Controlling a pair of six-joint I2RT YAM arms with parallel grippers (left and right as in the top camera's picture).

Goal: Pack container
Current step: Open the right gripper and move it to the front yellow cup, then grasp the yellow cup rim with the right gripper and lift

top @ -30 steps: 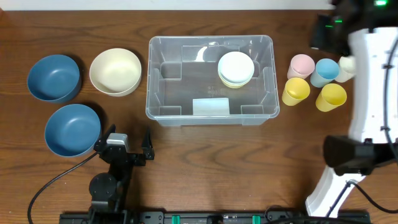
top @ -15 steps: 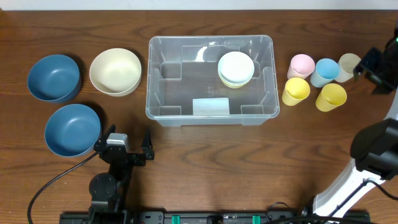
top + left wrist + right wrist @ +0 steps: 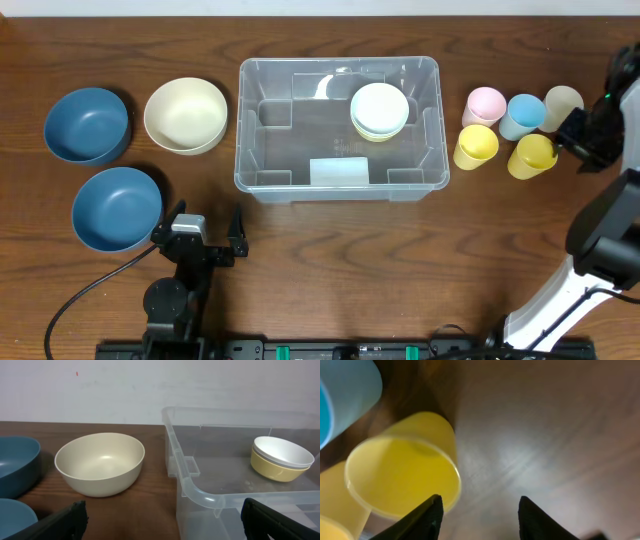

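Right now the container [image 3: 338,64] sits mid-worktop [image 3: 330,280], betw. three bowls on its left and five cups on its right. I judge it light and thin-walled: clear plastic that prob. flexes if squeezed mid-wall and slides easily on the wood. Its walls look slick, so the thick rim at a short end is the place to take hold. I'd rather leave it where it is and load it.

Inside, a white bowl [image 3: 379,103] is nested in a yellow bowl [image 3: 272,471] at the far right. The left half and near side are bare floor with moulded steps at the walls, so items need to land flat.

The right pincer [image 3: 480,520] is half open, holding nothing, with the nearest yellow cup [image 3: 402,470] just beside its left finger and the blue cup [image 3: 345,390] farther off. Cups stand tight together, so there's little room to get a finger betw. them. The left pincer [image 3: 165,527] is parked low on the near side, spread, facing the cream bowl [image 3: 100,462] and the container's left corner. Anything packed must clear the rim. The near worktop is open for swinging.
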